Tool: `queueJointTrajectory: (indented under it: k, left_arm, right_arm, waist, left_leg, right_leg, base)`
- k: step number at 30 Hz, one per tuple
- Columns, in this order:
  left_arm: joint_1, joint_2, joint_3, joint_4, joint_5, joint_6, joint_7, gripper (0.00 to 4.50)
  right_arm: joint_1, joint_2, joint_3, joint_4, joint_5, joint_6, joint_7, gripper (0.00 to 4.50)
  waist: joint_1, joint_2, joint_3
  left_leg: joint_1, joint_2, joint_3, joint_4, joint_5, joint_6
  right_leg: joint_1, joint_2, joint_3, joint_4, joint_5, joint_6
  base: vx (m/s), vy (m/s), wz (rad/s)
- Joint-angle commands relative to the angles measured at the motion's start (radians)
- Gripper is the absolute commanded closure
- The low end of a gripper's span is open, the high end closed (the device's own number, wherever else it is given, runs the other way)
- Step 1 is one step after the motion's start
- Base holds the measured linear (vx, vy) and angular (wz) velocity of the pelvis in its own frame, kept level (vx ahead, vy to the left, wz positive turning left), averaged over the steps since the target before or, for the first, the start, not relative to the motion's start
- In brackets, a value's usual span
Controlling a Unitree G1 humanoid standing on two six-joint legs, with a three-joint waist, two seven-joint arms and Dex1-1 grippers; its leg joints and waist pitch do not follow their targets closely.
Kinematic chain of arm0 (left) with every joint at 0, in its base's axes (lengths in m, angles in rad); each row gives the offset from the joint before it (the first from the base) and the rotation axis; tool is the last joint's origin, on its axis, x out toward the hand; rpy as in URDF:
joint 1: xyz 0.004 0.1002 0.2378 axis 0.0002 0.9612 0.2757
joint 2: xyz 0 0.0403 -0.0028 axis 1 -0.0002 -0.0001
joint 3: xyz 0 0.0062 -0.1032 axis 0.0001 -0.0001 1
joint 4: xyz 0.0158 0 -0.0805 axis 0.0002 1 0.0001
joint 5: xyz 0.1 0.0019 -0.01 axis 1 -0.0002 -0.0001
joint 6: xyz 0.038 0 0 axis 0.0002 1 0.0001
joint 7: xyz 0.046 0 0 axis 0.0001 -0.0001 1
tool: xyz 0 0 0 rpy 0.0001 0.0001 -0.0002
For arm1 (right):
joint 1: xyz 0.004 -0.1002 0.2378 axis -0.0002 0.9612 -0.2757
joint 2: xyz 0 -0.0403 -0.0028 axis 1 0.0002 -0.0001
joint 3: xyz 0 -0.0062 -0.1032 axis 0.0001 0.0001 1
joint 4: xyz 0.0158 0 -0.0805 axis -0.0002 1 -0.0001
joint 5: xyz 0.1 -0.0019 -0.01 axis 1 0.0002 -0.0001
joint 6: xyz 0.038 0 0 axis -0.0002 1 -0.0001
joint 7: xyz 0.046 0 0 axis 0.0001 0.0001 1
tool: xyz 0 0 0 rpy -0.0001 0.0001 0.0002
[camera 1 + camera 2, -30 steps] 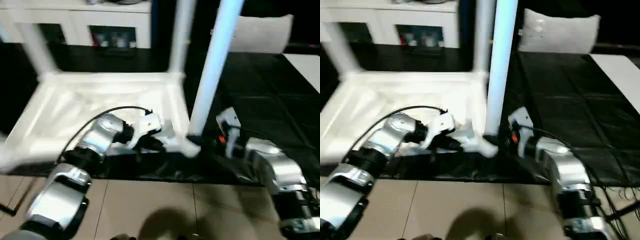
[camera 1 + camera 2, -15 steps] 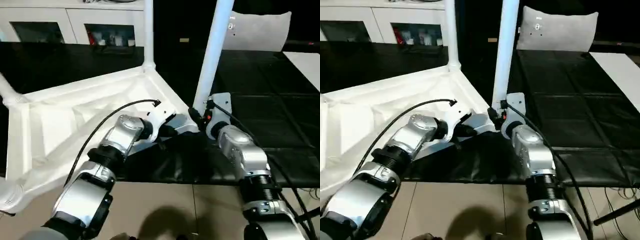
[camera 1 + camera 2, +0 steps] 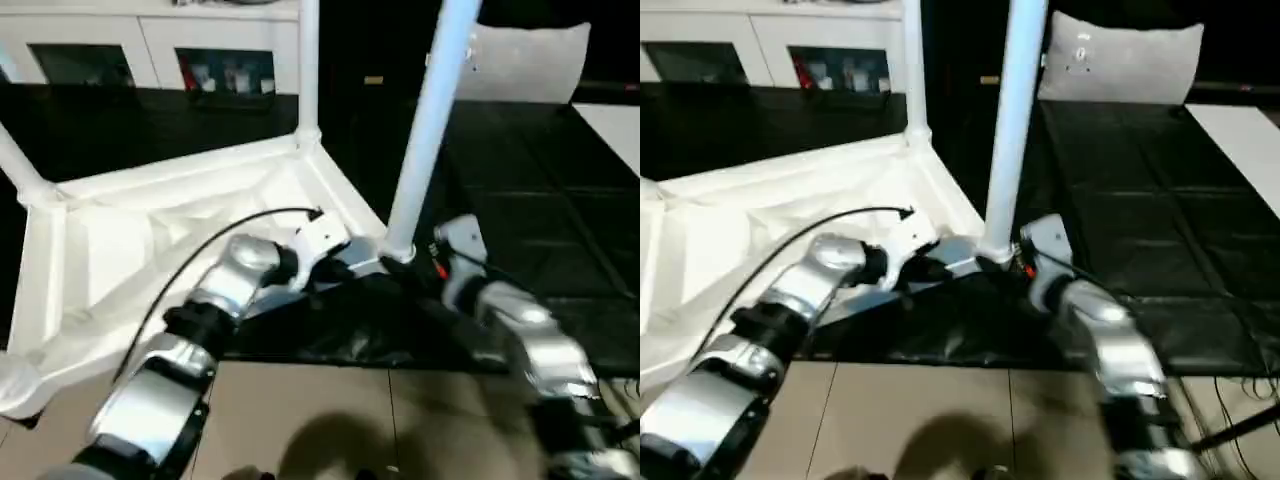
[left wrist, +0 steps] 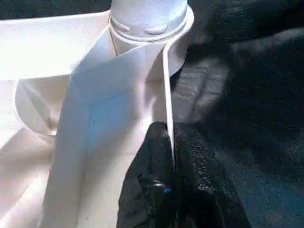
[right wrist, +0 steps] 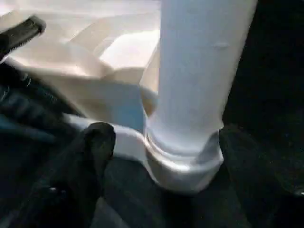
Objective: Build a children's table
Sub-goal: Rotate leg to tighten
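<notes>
White plastic makes up the upturned tabletop (image 3: 150, 230), which lies ribbed side up on a black mat (image 3: 1140, 200), with the near corner socket (image 5: 183, 161) as the landmark for everything else. One tapered tube leg (image 3: 430, 120) stands upright in that socket, seated down to its ringed collar. At the far corner from the socket, a second leg (image 3: 307, 65) rises straight up, and a third leg (image 3: 22, 165) leans up from the corner to the robot's left (its top runs out of the picture).

Just beside the socket, on the tabletop's side, the left gripper (image 4: 170, 142) has its two black fingers pressed together on the thin upright rim wall of the tabletop, which passes between them as a white edge. Its silver forearm (image 3: 225, 285) reaches in from the near side, with a black cable arching over it.

On the other side of the socket, over the mat, the right gripper (image 5: 161, 156) has its fingers spread wide, one finger (image 5: 90, 147) on each flank of the socket and the leg's foot between them; neither pad is touching the leg.

Beyond the socket, past the mat's far edge, a white cabinet with glass doors (image 3: 150, 60) stands along the back, and a flat grey-white cushion-like panel (image 3: 1120, 60) is propped upright behind the seated leg.
</notes>
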Motion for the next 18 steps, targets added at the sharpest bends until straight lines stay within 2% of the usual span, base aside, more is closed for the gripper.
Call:
queueJointTrajectory:
  k: [1, 3, 6, 9, 10, 11, 12, 13, 15, 18]
  left_arm:
    - [-0.007, 0.038, -0.033, -0.025, -0.006, -0.106, -0.134, 4.50]
    - [-0.005, 0.065, -0.054, -0.024, 0.000, -0.137, -0.190, 4.50]
    - [-0.008, 0.100, -0.080, -0.017, 0.006, -0.187, -0.270, 4.50]
    - [-0.013, 0.121, -0.099, -0.010, 0.010, -0.223, -0.319, 4.50]
    - [-0.014, 0.131, -0.108, -0.007, 0.009, -0.247, -0.354, 4.50]
    - [-0.015, 0.141, -0.117, -0.007, 0.007, -0.266, -0.394, 4.50]
    - [-0.018, 0.149, -0.126, -0.003, 0.008, -0.286, -0.424, 4.50]
    - [-0.021, 0.161, -0.139, 0.000, 0.008, -0.317, -0.470, 4.50]
    - [-0.023, 0.167, -0.146, 0.000, 0.010, -0.327, -0.489, 4.50]
    - [-0.029, 0.174, -0.162, 0.006, 0.010, -0.360, -0.542, 4.50]
  right_arm:
    - [0.002, -0.070, -0.006, -0.028, 0.042, -0.021, 0.147, 0.34]
    - [0.004, -0.115, -0.004, -0.030, 0.063, -0.023, 0.226, 0.34]
    - [0.008, -0.184, 0.029, -0.024, 0.082, -0.061, 0.361, 0.34]
    - [0.006, -0.218, 0.049, -0.009, 0.083, -0.096, 0.438, 0.34]
    - [-0.002, -0.228, 0.053, 0.002, 0.090, -0.108, 0.473, 0.34]
    - [-0.011, -0.236, 0.060, 0.014, 0.096, -0.117, 0.509, 0.34]
    - [-0.019, -0.245, 0.067, 0.024, 0.104, -0.126, 0.546, 0.34]
    - [-0.030, -0.254, 0.078, 0.032, 0.119, -0.120, 0.597, 0.34]
    - [-0.037, -0.258, 0.087, 0.035, 0.124, -0.117, 0.622, 0.34]
    - [-0.058, -0.261, 0.115, 0.050, 0.133, -0.111, 0.687, 0.59]
  waist:
    - [0.005, -0.008, -0.082]
    - [0.007, -0.005, -0.080]
    - [0.016, -0.004, -0.080]
    - [0.028, -0.001, -0.083]
    - [0.032, -0.005, -0.084]
    - [0.037, -0.003, -0.085]
    - [0.039, -0.008, -0.085]
    - [0.044, -0.006, -0.087]
    - [0.050, -0.007, -0.084]
    - [0.055, -0.011, -0.082]
  left_leg:
    - [0.011, 0.080, -0.050, -0.063, -0.126, 0.106]
    - [0.012, 0.082, -0.050, -0.065, -0.128, 0.110]
    - [0.016, 0.088, -0.049, -0.066, -0.137, 0.106]
    - [0.019, 0.095, -0.049, -0.067, -0.128, 0.104]
    - [0.017, 0.095, -0.049, -0.067, -0.125, 0.105]
    - [0.016, 0.095, -0.049, -0.066, -0.112, 0.109]
    - [0.015, 0.097, -0.048, -0.066, -0.105, 0.110]
    - [0.015, 0.095, -0.047, -0.064, -0.097, 0.118]
    - [0.016, 0.095, -0.046, -0.065, -0.101, 0.117]
    - [0.019, 0.096, -0.047, -0.067, -0.118, 0.106]
  right_leg:
    - [0.069, -0.118, 0.074, -0.089, -0.266, -0.163]
    - [0.066, -0.115, 0.074, -0.091, -0.283, -0.152]
    - [0.060, -0.114, 0.071, -0.089, -0.284, -0.158]
    - [0.058, -0.116, 0.072, -0.080, -0.242, -0.177]
    - [0.059, -0.119, 0.072, -0.078, -0.229, -0.182]
    - [0.060, -0.120, 0.073, -0.074, -0.210, -0.189]
    - [0.060, -0.121, 0.073, -0.072, -0.202, -0.190]
    - [0.060, -0.121, 0.074, -0.070, -0.189, -0.195]
    - [0.058, -0.120, 0.073, -0.071, -0.207, -0.191]
    - [0.056, -0.122, 0.072, -0.077, -0.259, -0.180]
  base:
    - [0.000, 0.000, 0.00]
    - [0.000, 0.000, 0.00]
    - [0.000, 0.000, 0.00]
    - [0.000, 0.000, 0.00]
    - [0.000, 0.000, 0.00]
    - [0.000, 0.000, 0.00]
    - [0.000, 0.000, 0.00]
    - [0.000, 0.000, 0.00]
    - [0.000, 0.000, 0.00]
    - [0.000, 0.000, 0.00]
